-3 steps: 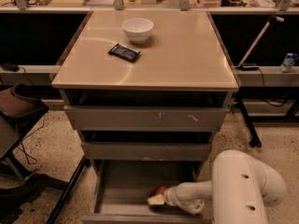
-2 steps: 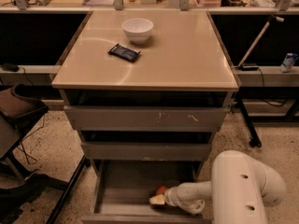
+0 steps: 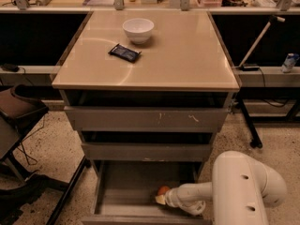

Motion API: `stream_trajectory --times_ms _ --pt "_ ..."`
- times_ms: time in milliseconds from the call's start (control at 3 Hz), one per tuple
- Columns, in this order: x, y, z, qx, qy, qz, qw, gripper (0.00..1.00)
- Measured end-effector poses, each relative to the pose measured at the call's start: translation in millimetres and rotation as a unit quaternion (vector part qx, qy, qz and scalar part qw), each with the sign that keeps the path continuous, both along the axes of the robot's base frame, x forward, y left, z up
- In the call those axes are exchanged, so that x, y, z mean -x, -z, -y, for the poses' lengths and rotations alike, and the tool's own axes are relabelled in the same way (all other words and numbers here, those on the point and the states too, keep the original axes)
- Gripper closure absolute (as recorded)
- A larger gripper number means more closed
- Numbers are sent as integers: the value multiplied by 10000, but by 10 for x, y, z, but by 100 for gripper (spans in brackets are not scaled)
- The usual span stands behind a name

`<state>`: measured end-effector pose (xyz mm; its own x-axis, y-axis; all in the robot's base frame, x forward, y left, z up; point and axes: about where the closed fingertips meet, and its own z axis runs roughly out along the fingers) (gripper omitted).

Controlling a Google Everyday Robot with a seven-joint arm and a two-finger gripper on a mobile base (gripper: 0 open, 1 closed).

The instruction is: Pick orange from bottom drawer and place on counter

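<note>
The bottom drawer (image 3: 123,195) of the grey cabinet is pulled open at the bottom of the camera view. The orange (image 3: 163,190) lies inside it, towards the right. My gripper (image 3: 161,199) reaches into the drawer from the right on its white arm (image 3: 243,186). Its tip is right against the near side of the orange, and the contact between them is hidden. The beige counter (image 3: 183,55) tops the cabinet above.
A white bowl (image 3: 138,30) and a dark packet (image 3: 124,52) sit on the counter's back left. The two upper drawers (image 3: 145,119) stand slightly open above the bottom one. A chair (image 3: 18,109) is on the left and a cluttered bench (image 3: 93,1) runs behind.
</note>
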<state>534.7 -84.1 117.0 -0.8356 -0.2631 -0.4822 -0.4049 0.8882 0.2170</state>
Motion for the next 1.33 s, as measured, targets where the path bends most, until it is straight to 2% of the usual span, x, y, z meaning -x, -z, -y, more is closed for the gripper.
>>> stream_trajectory --times_ms 333,667,1000,1333 --pt "-3 -329 119 115 70 172 9998 87" --pt "-53 -1177 573 347 677 721 9945 100" --pt "255 -1856 833 392 1179 668 9900 100" --pt "636 -2398 698 385 1404 390 9886 100"
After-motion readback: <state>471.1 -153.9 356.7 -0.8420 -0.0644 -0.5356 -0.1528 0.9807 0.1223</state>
